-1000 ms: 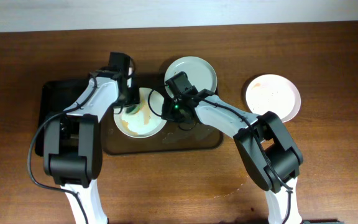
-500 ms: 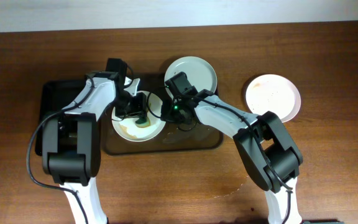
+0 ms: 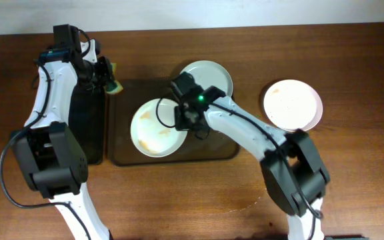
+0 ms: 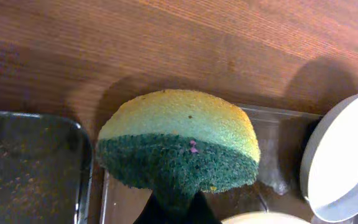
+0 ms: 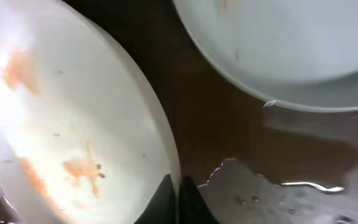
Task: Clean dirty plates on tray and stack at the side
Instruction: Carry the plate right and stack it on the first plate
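The plate (image 3: 153,130) on the tray (image 3: 209,152) (pale, round) carries thin orange smears.

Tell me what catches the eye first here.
The yellow-green sponge, pinched by the left gripper at far left, fills the left wrist view. On the tray, the right gripper clamps the rim of a smeared plate; a lone plate sits on the table at right.
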Robot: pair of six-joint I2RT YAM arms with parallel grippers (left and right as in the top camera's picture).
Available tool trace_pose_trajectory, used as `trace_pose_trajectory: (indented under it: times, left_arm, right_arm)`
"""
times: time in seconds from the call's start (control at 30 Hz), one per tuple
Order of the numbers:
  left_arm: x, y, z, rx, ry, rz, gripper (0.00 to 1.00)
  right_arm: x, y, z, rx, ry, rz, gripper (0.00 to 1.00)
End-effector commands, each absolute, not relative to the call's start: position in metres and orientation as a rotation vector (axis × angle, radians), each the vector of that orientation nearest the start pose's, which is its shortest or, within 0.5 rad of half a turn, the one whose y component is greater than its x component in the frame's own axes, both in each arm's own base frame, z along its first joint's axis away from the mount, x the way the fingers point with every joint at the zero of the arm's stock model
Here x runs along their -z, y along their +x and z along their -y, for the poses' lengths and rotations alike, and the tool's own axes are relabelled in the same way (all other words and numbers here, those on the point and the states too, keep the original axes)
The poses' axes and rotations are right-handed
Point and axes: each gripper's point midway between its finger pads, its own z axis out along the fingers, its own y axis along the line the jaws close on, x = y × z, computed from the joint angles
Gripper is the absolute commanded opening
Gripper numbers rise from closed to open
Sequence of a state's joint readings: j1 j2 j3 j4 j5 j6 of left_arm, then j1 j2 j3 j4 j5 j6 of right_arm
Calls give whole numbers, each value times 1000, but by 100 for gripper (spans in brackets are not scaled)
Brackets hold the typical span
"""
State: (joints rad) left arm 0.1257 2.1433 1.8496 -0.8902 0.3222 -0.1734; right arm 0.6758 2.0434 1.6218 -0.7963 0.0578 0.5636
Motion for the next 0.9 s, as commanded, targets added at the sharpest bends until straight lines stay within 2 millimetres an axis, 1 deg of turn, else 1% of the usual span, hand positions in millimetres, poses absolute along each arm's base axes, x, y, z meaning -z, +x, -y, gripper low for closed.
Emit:
trace_pose_trajectory:
  times: [0.0, 0.03, 0.07, 0.1, 0.13, 0.17, 0.23, 0.27, 0.3, 0.33, 0.47, 0.57, 0.6, 0.67, 0.7, 0.73, 0.77, 0.8, 0.87]
  left_arm:
    - [-103, 506, -15, 410, -339, -2721, 1]
    - [-103, 506, -14, 410, -338, -2722, 1]
    - [-102, 505, -14, 409, -339, -2724, 1]
    - [-99, 504, -17, 386, -345, -2731, 1]
    - [-98, 502, -19, 367, -351, -2739, 1]
    - [-97, 500, -21, 355, -357, -2749, 1]
    - [-96, 500, -20, 355, -357, -2751, 1]
    - [-96, 499, -20, 356, -358, -2754, 1]
    - [-96, 498, -20, 356, -360, -2758, 1]
    - [-96, 498, -20, 356, -360, -2759, 1]
    - [-95, 497, -20, 356, -361, -2763, 1]
    - [-95, 496, -20, 355, -362, -2765, 1]
    - [-95, 496, -21, 347, -363, -2765, 1]
    - [-95, 496, -21, 346, -364, -2765, 1]
    - [-95, 496, -21, 346, -364, -2765, 1]
    - [-95, 496, -21, 346, -364, -2766, 1]
    - [-94, 495, -21, 346, -365, -2769, 1]
    - [-94, 495, -21, 346, -365, -2770, 1]
    - [-94, 495, -21, 347, -365, -2770, 1]
  right_arm:
    - [-143, 397, -260, 268, -160, -2467, 4]
    - [-160, 394, -255, 443, -171, -2336, 4]
    - [-173, 390, -255, 536, -179, -2247, 4]
    - [-191, 385, -257, 626, -182, -2137, 4]
    - [-203, 381, -259, 681, -180, -2059, 4]
    - [-225, 374, -261, 766, -167, -1929, 4]
    - [-255, 361, -264, 863, -141, -1759, 4]
    - [-266, 355, -267, 893, -134, -1695, 4]
    - [-275, 348, -271, 912, -130, -1641, 4]
    - [-278, 342, -276, 923, -149, -1620, 4]
    - [-278, 334, -286, 911, -184, -1614, 4]
    - [-277, 333, -286, 911, -192, -1617, 4]
    - [-272, 335, -287, 881, -190, -1648, 4]
    - [-247, 346, -286, 798, -213, -1789, 4]
    - [-229, 353, -284, 722, -219, -1904, 4]
    - [-217, 359, -279, 633, -187, -2006, 4]
    - [-210, 364, -273, 521, -159, -2122, 4]
    - [-209, 367, -269, 456, -141, -2178, 4]
    - [-216, 380, -243, 285, -57, -2310, 4]
